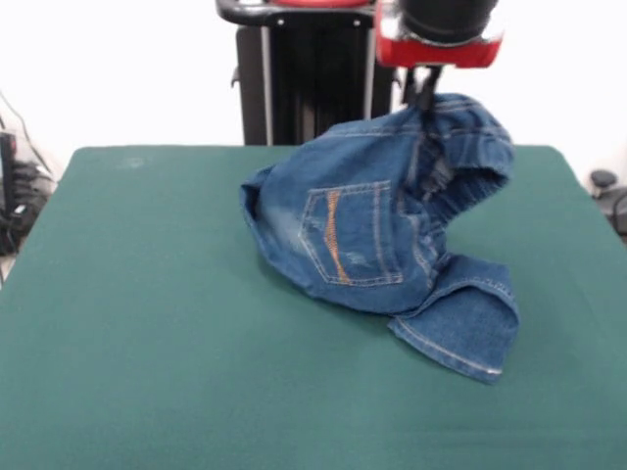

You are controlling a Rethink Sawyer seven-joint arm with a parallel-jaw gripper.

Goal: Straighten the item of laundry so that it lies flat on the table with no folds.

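The small blue denim jeans (377, 230) are bunched up right of the table's middle. A back pocket with orange-tan stitching faces the camera, and one hemmed leg end lies on the cloth at the near right. The upper right part of the jeans is lifted off the dark green table (147, 343). My gripper (427, 101) comes down from the red and black arm at the top. It is shut on the raised fabric at the jeans' highest point. The fingertips are mostly hidden in the denim.
The black pedestal (304, 78) stands behind the far table edge. Dark cables and gear (15, 196) sit off the table's left side, and a small dark object (607, 191) off its right side.
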